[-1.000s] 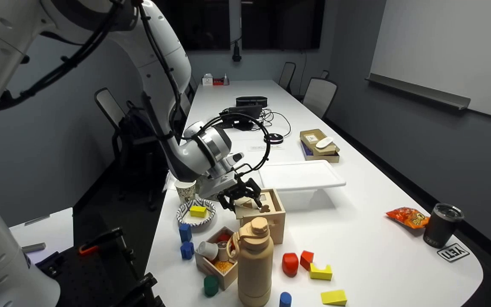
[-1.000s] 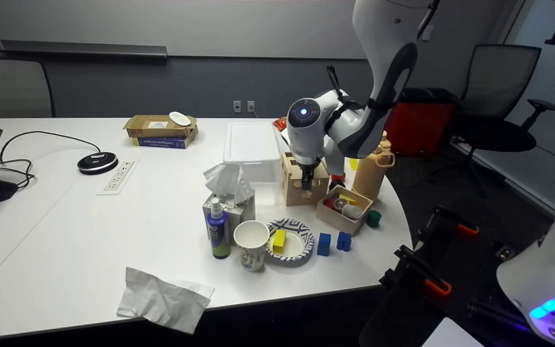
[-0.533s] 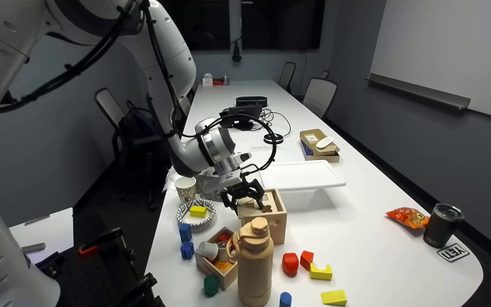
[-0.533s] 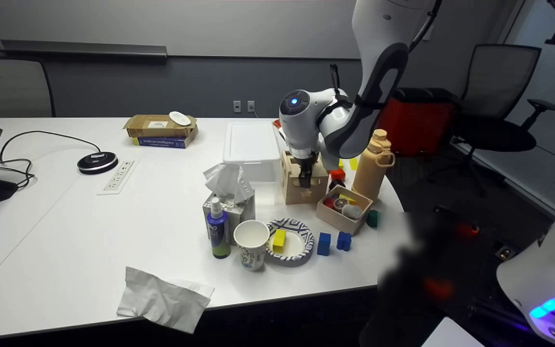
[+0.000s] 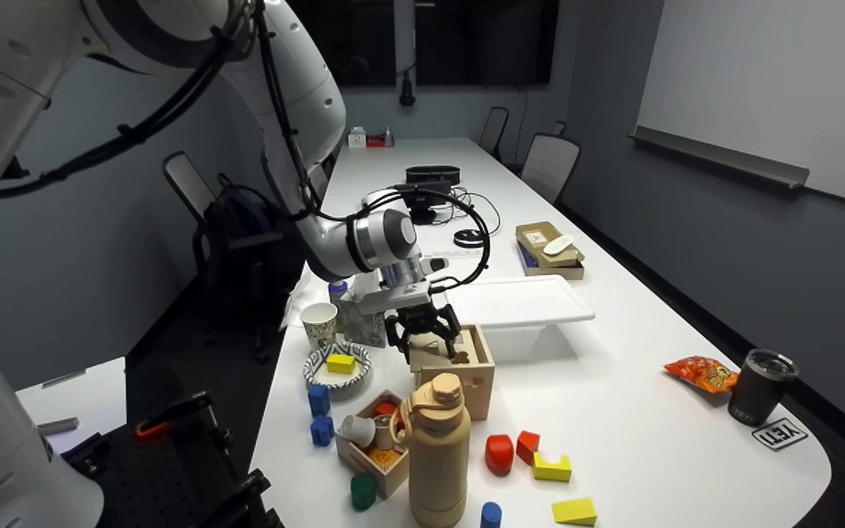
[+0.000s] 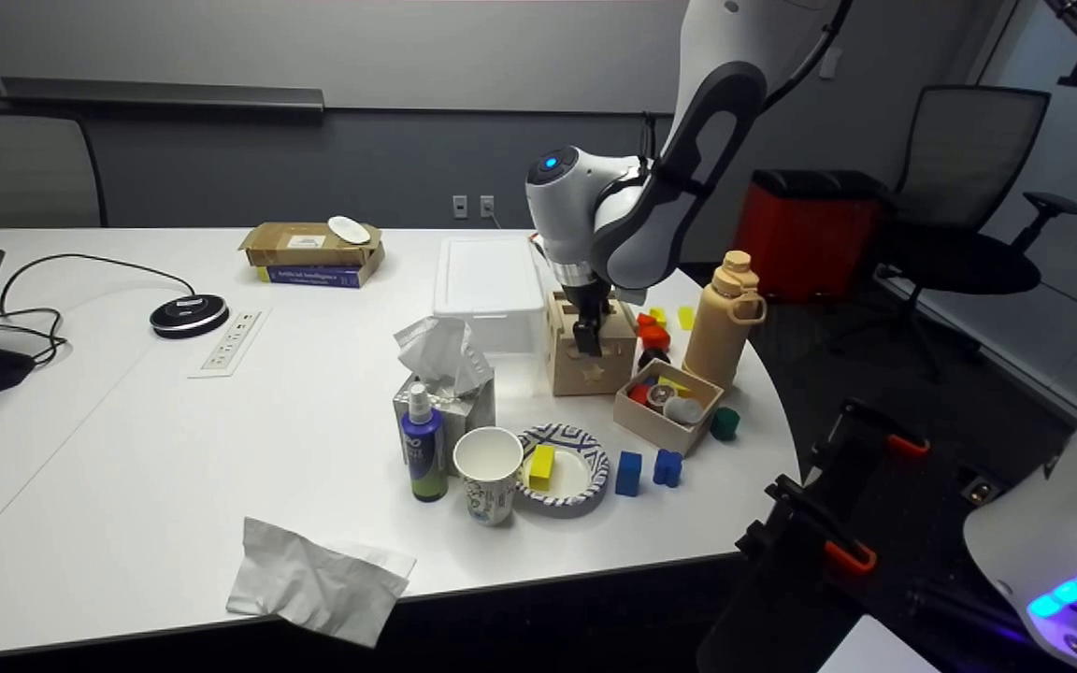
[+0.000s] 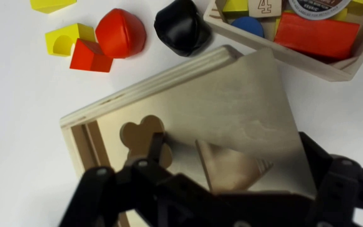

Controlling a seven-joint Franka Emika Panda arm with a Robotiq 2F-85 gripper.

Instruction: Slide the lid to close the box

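Lid (image 7: 219, 101) lies under the gripper (image 7: 230, 137), whose fingers (image 7: 157, 146) stand wide apart, one at the clover hole (image 7: 139, 134), the other at the outer end; whether either presses on the wood I cannot tell. It sits in the top of the box (image 7: 156, 83), covering most of it, its outer end jutting past the side wall, with a gap left at the inner end. I judge it light, stiff and smooth, hard to break but apt to slip from a weak pinch, and likely to bind if shoved askew. Best hold: the middle of the outer edge, pushed square toward the gap, with the hole's rim as a hook to help. Farther out, a tray (image 7: 336, 74) stands just beside the box, a black piece (image 7: 180, 28) and a red one (image 7: 120, 33) lie near, and a bottle (image 5: 437, 455) rises close by in an exterior view.
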